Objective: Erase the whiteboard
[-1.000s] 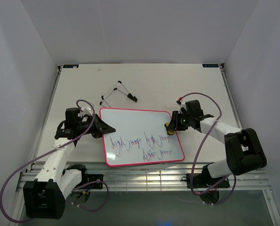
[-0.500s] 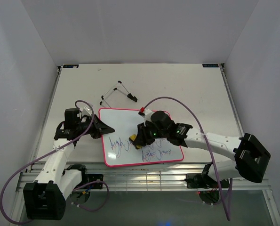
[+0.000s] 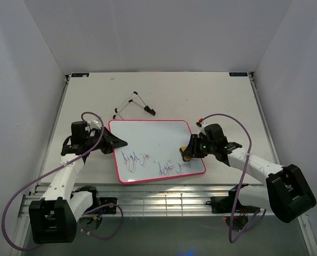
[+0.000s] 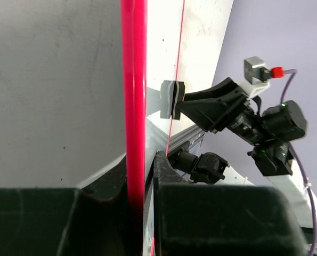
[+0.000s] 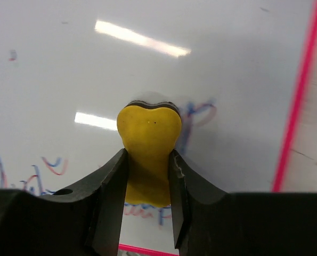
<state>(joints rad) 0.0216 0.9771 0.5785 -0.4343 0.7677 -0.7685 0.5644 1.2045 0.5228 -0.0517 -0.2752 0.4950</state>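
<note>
Whiteboard [image 3: 155, 138], pink-red rim, is tilted, left edge held up off table [image 3: 222, 90], near table's front edge, between both arms. Blue-purple scribble [image 3: 175, 166] along its near half, not legible (two clusters, bare gap between). Top view puts left gripper [image 3: 115, 143] at board's left edge; only its wrist view shows jaws pinching that rim. Right gripper [image 3: 187, 152] over board's right part; wrist camera shows jaws squeezing yellow eraser [image 5: 149, 138], dark face seemingly on board. Black wire stand [image 3: 132, 105] lies apart, behind board.
</note>
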